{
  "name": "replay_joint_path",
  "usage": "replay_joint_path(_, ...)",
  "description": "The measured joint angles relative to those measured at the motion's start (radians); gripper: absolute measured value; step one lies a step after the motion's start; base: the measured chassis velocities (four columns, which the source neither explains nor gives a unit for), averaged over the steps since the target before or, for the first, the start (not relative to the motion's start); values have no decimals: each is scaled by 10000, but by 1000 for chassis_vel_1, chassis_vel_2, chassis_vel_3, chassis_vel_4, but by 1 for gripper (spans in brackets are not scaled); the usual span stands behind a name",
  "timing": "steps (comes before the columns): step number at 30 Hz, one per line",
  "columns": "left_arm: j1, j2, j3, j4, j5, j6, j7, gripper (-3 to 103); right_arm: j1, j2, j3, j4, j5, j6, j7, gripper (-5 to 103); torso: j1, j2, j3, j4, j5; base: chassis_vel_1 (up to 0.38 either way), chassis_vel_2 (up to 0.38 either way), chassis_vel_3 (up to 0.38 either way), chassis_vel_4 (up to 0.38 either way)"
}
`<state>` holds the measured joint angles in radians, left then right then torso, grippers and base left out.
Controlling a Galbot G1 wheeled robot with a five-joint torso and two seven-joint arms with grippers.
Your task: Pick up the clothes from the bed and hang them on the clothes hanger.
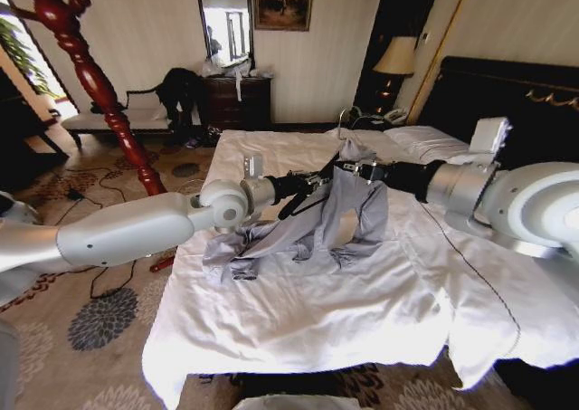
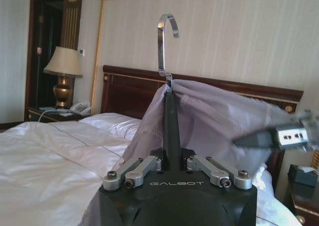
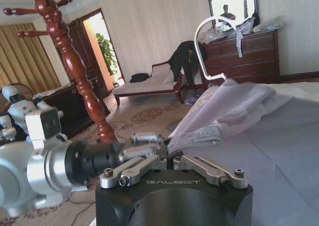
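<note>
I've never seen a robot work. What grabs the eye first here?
Two white arms meet above the bed, holding up a grey-blue shirt that trails onto the sheets. The left gripper clamps a black hanger inside the shirt; the right gripper pinches the fabric. A red wooden coat stand rises behind.

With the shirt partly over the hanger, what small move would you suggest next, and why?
Probably the right gripper should draw the shirt further over the hanger gripped by the left gripper: one shoulder is draped, while most fabric trails on the bed.

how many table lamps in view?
1. A brass-based table lamp with a cream shade stands on the nightstand beside the black headboard, at the bed's far corner; the left wrist view catches it too. Another may be hidden past the bed's other side.
</note>
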<state>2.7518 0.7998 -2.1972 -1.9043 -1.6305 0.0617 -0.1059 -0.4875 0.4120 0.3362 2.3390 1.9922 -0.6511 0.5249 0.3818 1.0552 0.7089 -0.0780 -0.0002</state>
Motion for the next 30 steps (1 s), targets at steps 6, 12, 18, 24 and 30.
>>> replay_joint_path(6,12,-281,-31,-209,1,-57,-21,16,-134,-39,-101,192,-199,1,-14,1,0,0,0,5,-1,0,0,0,0)
replay_joint_path(12,96,-450,-144,-341,79,-168,-141,16,-203,-18,-208,314,-552,25,-129,1,1,0,0,-1,1,0,0,0,0)
replay_joint_path(18,154,-746,-280,-539,129,-305,-177,16,-365,89,-270,612,-722,26,-246,13,0,0,0,3,1,0,0,0,0)
replay_joint_path(24,312,-956,-469,-482,273,-432,-256,16,-383,-132,-140,1229,-728,15,-397,34,0,0,-1,2,-1,0,0,0,0)
replay_joint_path(30,299,-1560,-572,-837,242,-471,-244,16,-554,-334,129,1458,-1546,71,-837,56,0,0,0,-1,2,0,0,0,0)
